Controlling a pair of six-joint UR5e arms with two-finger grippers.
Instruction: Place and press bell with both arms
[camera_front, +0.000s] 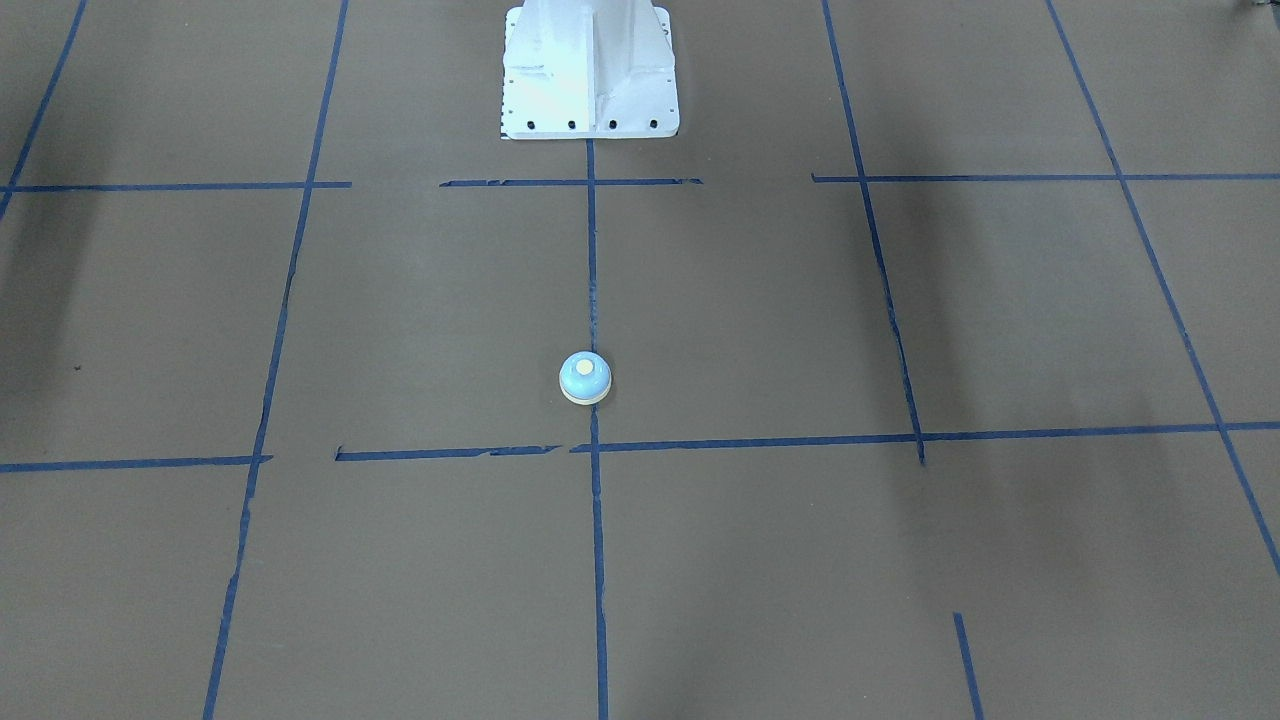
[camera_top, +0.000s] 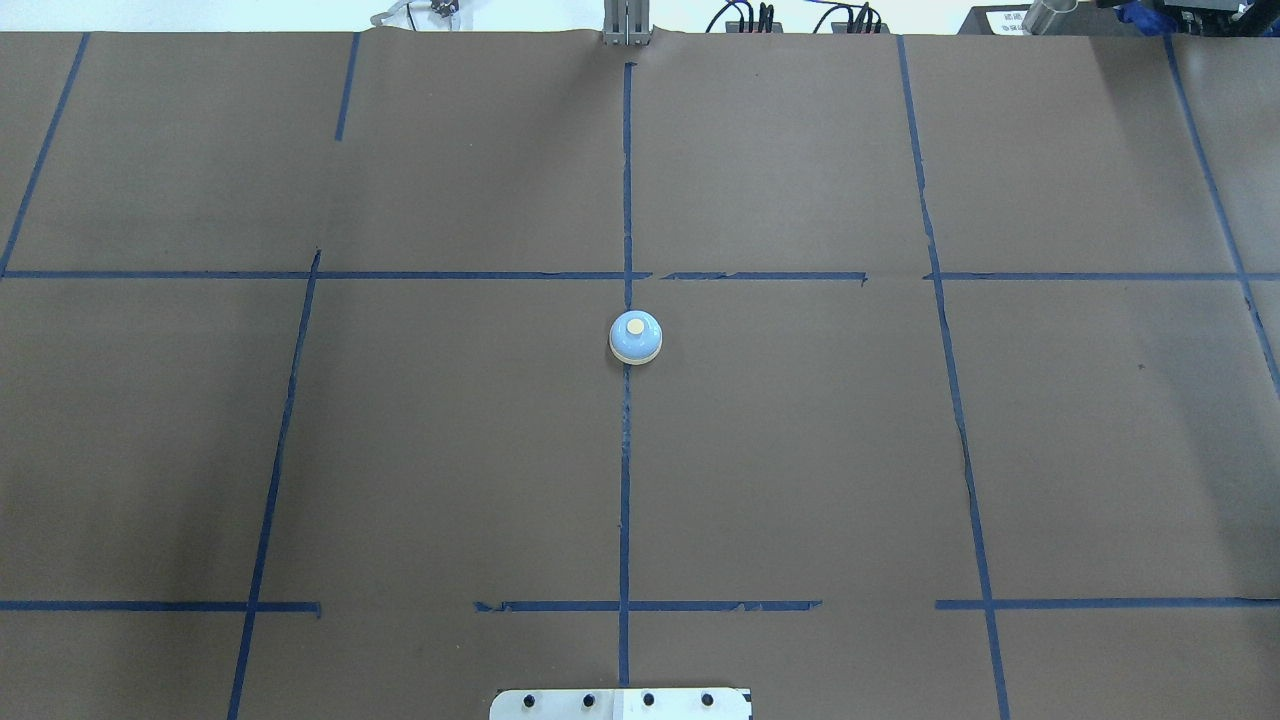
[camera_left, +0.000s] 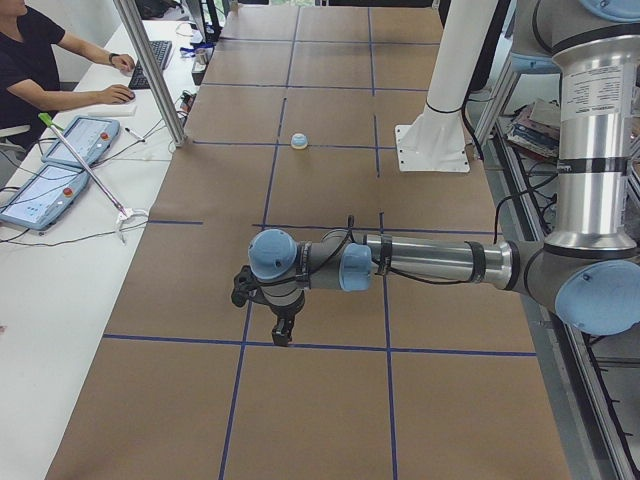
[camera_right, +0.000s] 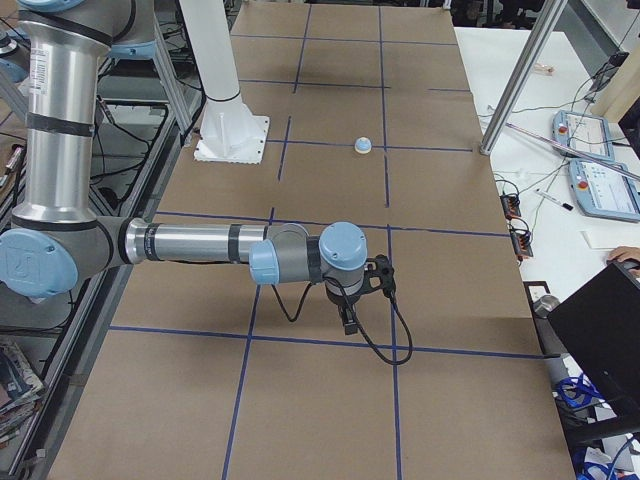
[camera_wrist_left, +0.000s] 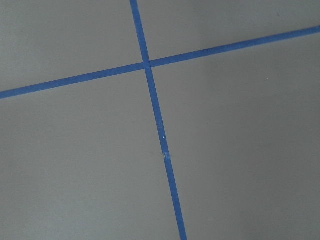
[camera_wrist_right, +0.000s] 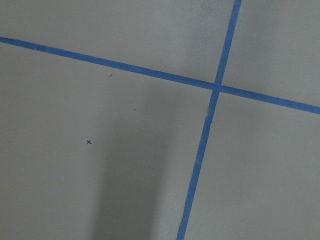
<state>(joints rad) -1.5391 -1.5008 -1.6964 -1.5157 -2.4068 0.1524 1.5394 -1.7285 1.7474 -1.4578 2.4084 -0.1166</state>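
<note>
Sitting mid-way on the matte, brown-papered worktop (camera_top: 800, 450): bell (camera_top: 635, 337), smooth light-blue dome, cream button. Toward opposite ends hang left pincer (camera_left: 283, 336) and right pincer (camera_right: 347, 322); clenched or released, cannot tell.

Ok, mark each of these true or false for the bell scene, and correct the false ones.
1. The small light-blue round bell with a cream button stands upright on the brown-paper table. True.
2. The bell sits on the blue tape line that runs down the table's middle. True.
3. The left arm's tool grips the bell. False: it hangs over the table well away from the bell, which nothing touches.
4. The bell leans against the white bolted pedestal. False: bare paper lies between them.
5. Neither wrist camera shows the bell. True: both show only tape and paper.
</note>
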